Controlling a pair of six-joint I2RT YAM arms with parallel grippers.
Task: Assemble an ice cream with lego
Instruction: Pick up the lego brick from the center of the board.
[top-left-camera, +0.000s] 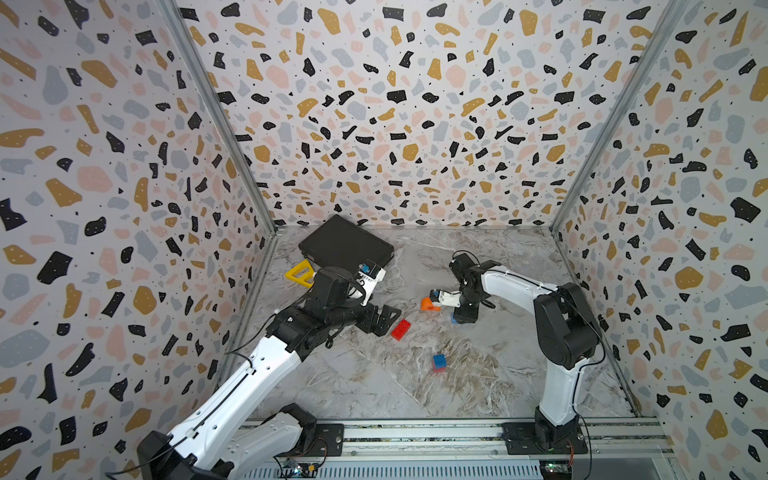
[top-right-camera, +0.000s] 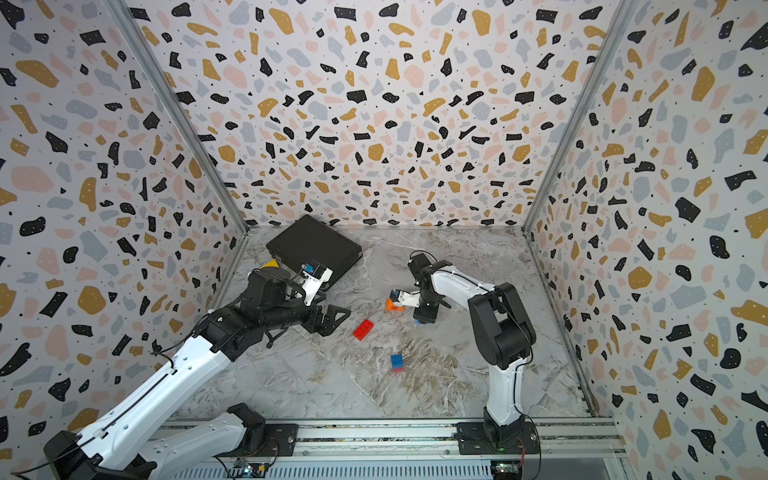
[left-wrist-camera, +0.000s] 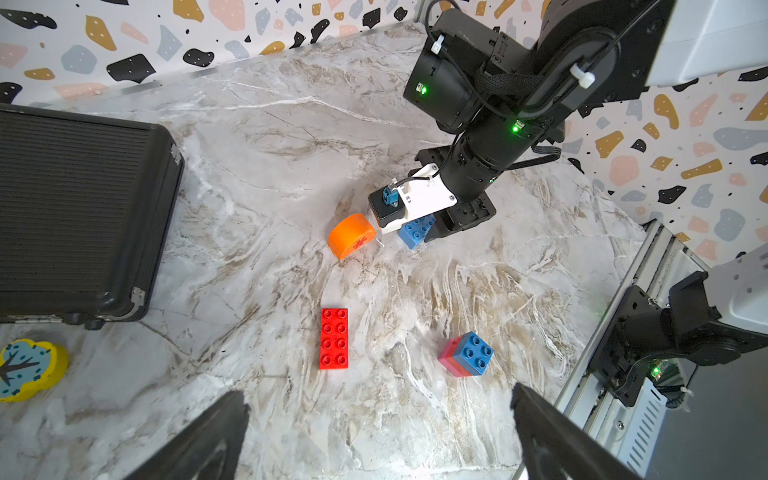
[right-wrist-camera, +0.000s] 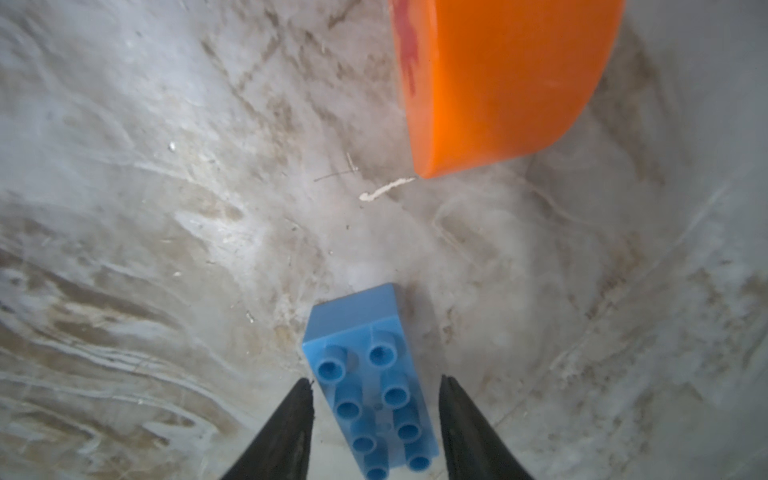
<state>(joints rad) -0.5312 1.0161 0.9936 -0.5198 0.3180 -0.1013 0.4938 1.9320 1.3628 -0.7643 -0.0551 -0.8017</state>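
Lego pieces lie scattered on the marble table (top-left-camera: 478, 374); no ice cream is built yet, apart from a small blue-and-red pair (left-wrist-camera: 467, 355) already joined and standing upright.

Right gripper (right-wrist-camera: 375, 379): jaws narrowed and set down astride the long light-blue brick (right-wrist-camera: 368, 388), one fingertip on each long side. A sliver of table shows on both sides, so they are judged not yet clamped. The brick lies studs up, and its long axis runs straight out from the wrist, so the jaws span its short width. This is judged the correct alignment for a squeeze.

Orange dome (right-wrist-camera: 498, 83): just beyond the brick's far end, not touching it, lying on its side.

Long red brick (left-wrist-camera: 333, 338): flat, studs up, well apart from the right gripper and nearer the left.

Left gripper (left-wrist-camera: 378, 395): spread wide, holding nothing, hanging above the table close to the red brick.

Black case (left-wrist-camera: 75, 216): behind, clear of the work.
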